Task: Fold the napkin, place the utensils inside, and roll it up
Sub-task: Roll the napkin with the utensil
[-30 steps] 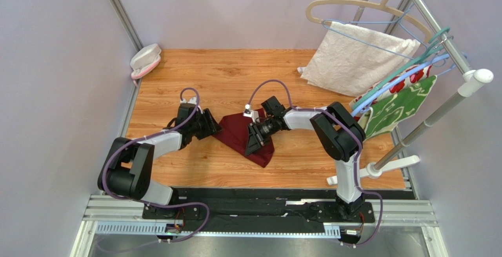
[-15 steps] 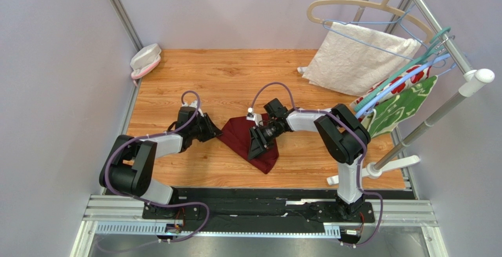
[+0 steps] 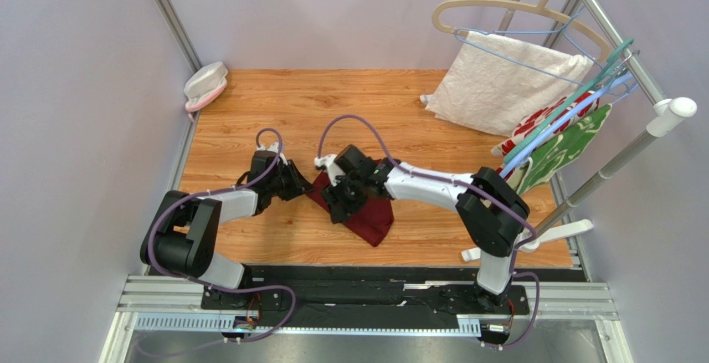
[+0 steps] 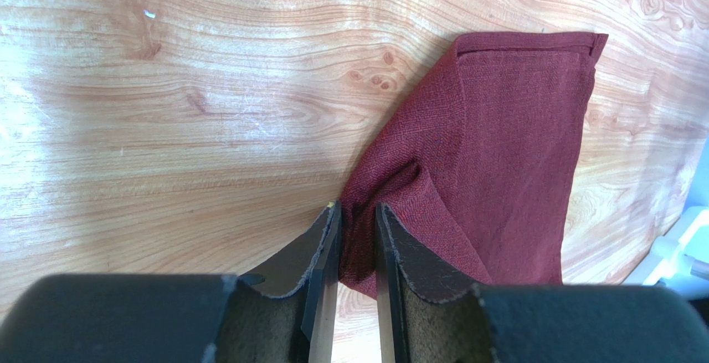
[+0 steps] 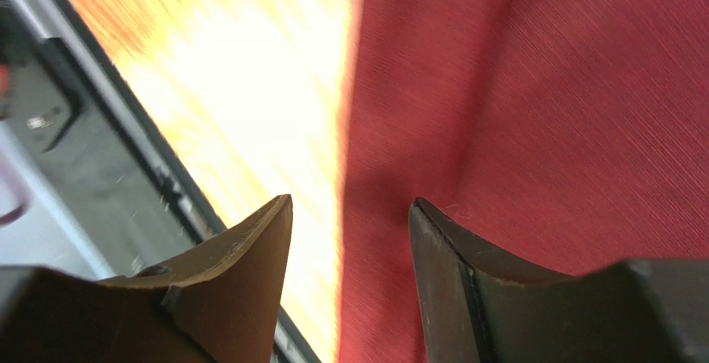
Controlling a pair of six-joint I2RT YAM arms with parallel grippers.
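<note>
Maroon and folded, the napkin (image 3: pixel 373 217) lies on the wooden surface (image 3: pixel 291 105) at the middle of the top view, slanting from the centre toward the lower right. The left arm (image 3: pixel 225 205) reaches in from the left and the right arm (image 3: pixel 433 184) from the right, and the left gripper is at the cloth's left corner, with the right one apart from it over the cloth. In the left wrist view the napkin (image 4: pixel 499 155) runs from the bottom centre up to the upper right of the frame, with a hemmed edge along its top. Its near corner is bunched into a small ridge that goes in between the two fingers (image 4: pixel 320 255). The left jaws are nearly together, pinching that corner just above the bare surface (image 4: pixel 166 130). In the right wrist view, which is blurred, the napkin (image 5: pixel 541 130) fills the right half of the frame and the bright surface (image 5: pixel 250 89) the left. The cloth's straight edge runs down the frame between the right jaws. These are spread apart with nothing between them: one finger (image 5: pixel 241 271) is over bare wood, the other (image 5: pixel 449 271) over the cloth. Whether either tip touches the fabric cannot be told. At the upper right of the top view a white towel (image 3: pixel 499 89) hangs on a hanger, well apart from the napkin.
</note>
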